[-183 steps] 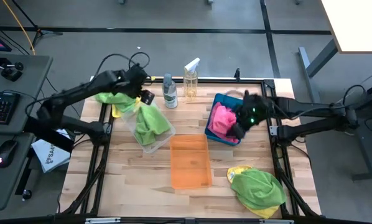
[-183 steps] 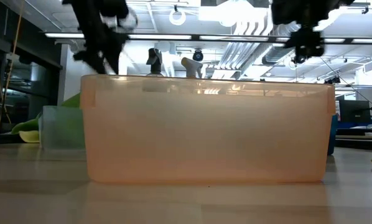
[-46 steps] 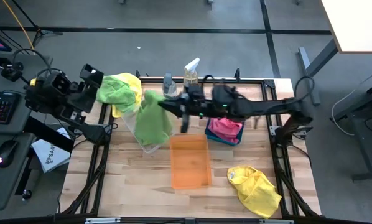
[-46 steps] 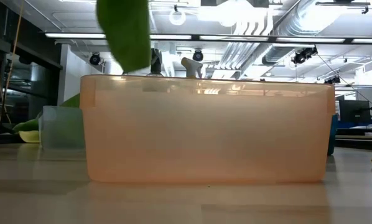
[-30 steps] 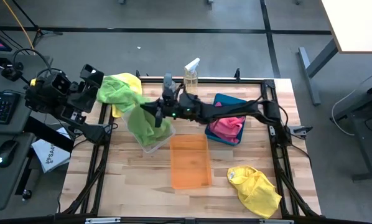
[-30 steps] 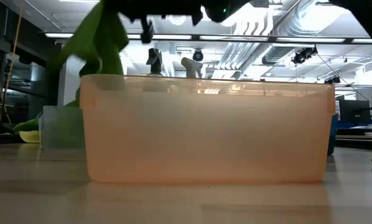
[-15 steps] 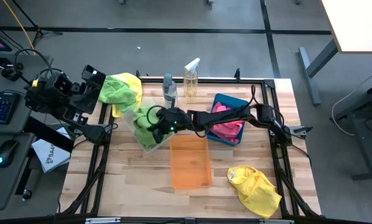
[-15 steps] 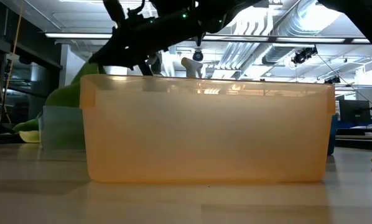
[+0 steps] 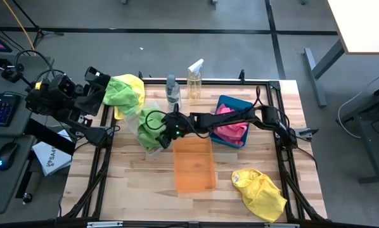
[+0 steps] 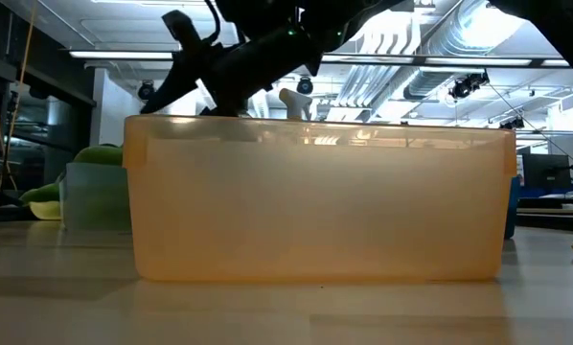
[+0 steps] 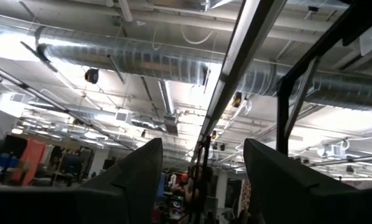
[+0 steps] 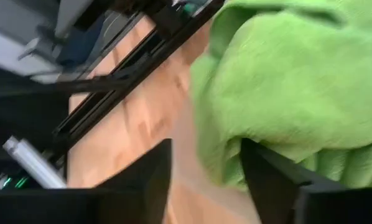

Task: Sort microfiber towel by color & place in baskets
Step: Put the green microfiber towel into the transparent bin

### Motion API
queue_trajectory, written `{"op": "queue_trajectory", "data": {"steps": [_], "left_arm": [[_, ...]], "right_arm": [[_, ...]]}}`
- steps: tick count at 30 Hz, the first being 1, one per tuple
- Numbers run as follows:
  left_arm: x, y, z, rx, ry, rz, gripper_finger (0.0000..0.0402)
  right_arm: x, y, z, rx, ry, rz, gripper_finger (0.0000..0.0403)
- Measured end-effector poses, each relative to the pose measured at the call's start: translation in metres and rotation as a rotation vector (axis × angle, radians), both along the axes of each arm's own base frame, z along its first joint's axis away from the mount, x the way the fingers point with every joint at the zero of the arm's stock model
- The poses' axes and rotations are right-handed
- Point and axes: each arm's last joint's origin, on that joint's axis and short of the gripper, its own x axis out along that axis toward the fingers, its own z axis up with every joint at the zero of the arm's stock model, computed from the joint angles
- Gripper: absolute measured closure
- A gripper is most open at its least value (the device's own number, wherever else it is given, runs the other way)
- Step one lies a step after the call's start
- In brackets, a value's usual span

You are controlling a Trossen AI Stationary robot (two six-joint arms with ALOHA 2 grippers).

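The right gripper (image 9: 161, 136) reaches far across the worktop (image 9: 132, 177) from the right side and sits over the clear basket (image 9: 153, 148), which lies tilted near the worktop's left half with lime green towels (image 9: 145, 123) heaped inside. In the right wrist view its two dark fingers (image 12: 150, 174) stand apart with a gap between them and nothing gripped, just above the fuzzy green towel (image 12: 285, 93) that fills the basket below. The left gripper (image 9: 96, 77) is pulled back off the worktop's left rear corner, raised and pointing at the ceiling; in the left wrist view its fingers (image 11: 136, 168) are spread with a metal beam and the distant room seen between them. Close by that corner lies another lime green towel on top of a yellow one (image 9: 125, 92). The translucent orange basket (image 9: 193, 163) stands in the middle of the worktop, just beside the clear one, and in the low view it fills the foreground (image 10: 315, 201) with the right arm above its far rim. The teal basket (image 9: 235, 101) sits under the right arm and holds a pink towel (image 9: 231, 130). A crumpled yellow towel (image 9: 260, 193) lies alone near the front right corner. Two bottles (image 9: 183, 85) stand at the rear edge.
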Motion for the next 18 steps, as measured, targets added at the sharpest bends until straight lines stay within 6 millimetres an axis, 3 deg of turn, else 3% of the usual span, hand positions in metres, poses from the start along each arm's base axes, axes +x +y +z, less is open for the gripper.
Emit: {"op": "queue_trajectory", "data": {"steps": [5, 11, 18], "left_arm": [[0.000, 0.001, -0.002, 0.003, 0.031, 0.010, 0.0188], [0.000, 0.002, -0.005, -0.016, 0.086, 0.055, 0.0188], [0.005, 0.002, -0.011, -0.028, 0.171, 0.122, 0.0188]], "right_arm": [[-0.009, -0.003, 0.001, 0.017, 0.085, 0.095, 0.0147], [-0.036, -0.007, 0.027, -0.155, 0.231, 0.114, 0.0140], [-0.066, -0.002, 0.067, -0.300, 0.277, 0.138, 0.0139]]}}
